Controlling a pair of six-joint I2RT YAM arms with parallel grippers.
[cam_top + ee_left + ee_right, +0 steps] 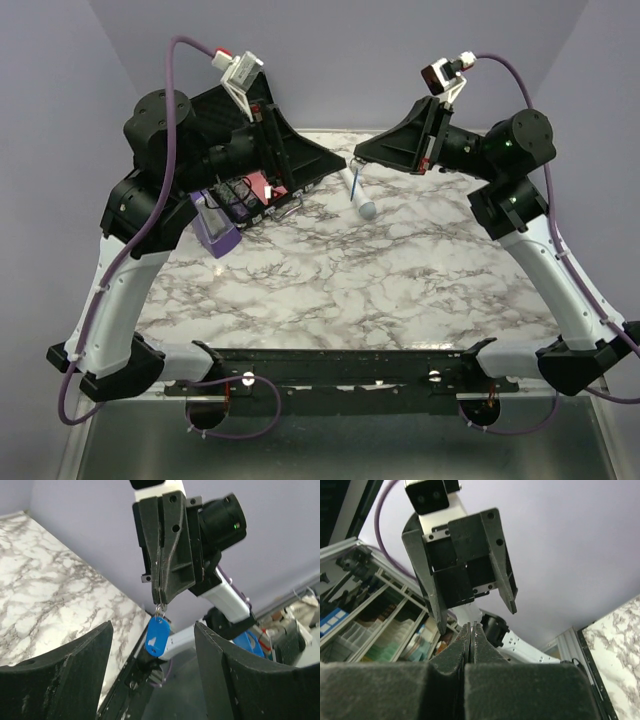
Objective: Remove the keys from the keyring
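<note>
Both grippers are raised and meet tip to tip over the back of the table. My right gripper (160,602) points sideways, shut on the small metal ring from which the blue oval keyring (158,635) dangles. In the right wrist view its fingertips (471,627) are pressed together on a thin sliver of metal. My left gripper (152,630) is open wide in front of the keyring, touching nothing, its fingers (75,670) on either side. In the top view the left gripper (335,163) and right gripper (358,155) nearly touch. No keys show clearly.
On the marble table (350,290) a white wand (358,195) with a bluish tip lies below the grippers. A purple metronome (215,228) and a red item (262,187) with some dark pieces sit under the left arm.
</note>
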